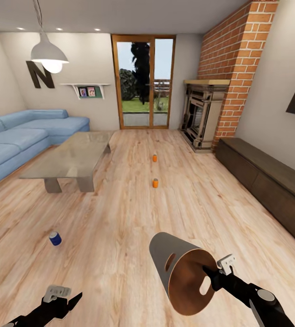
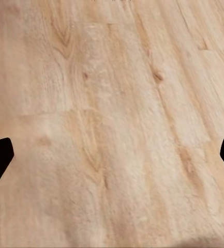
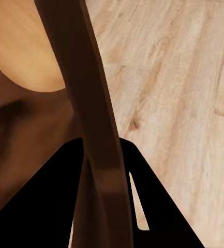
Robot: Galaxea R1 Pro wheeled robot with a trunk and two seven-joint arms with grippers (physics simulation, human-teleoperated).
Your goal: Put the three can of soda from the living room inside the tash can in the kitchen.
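On the wood floor of the living room, all three cans of soda stand upright and none has been gathered yet. Taking the glass-topped tabletop as the landmark: the blue can stands on the robot's side of it, nearest the robot, while the two orange cans lie off toward the fireplace, the nearer orange can in line with the farther orange can.

The right hand is clamped on the rim of the trash can, which it carries tipped on its side with the tan inside facing the robot; the right wrist view shows the rim wall pinched between the dark fingers. The left hand hangs low over bare floor with its fingers spread wide and nothing between them.

The step in hand looks like collecting the first can, most likely the blue one. That calls for moving closer, lowering the left hand around the can, and turning the bin upright enough to keep whatever is dropped in.

Both arms are cut off at the head view's lower edge. The far cans are too small for any detail beyond colour.
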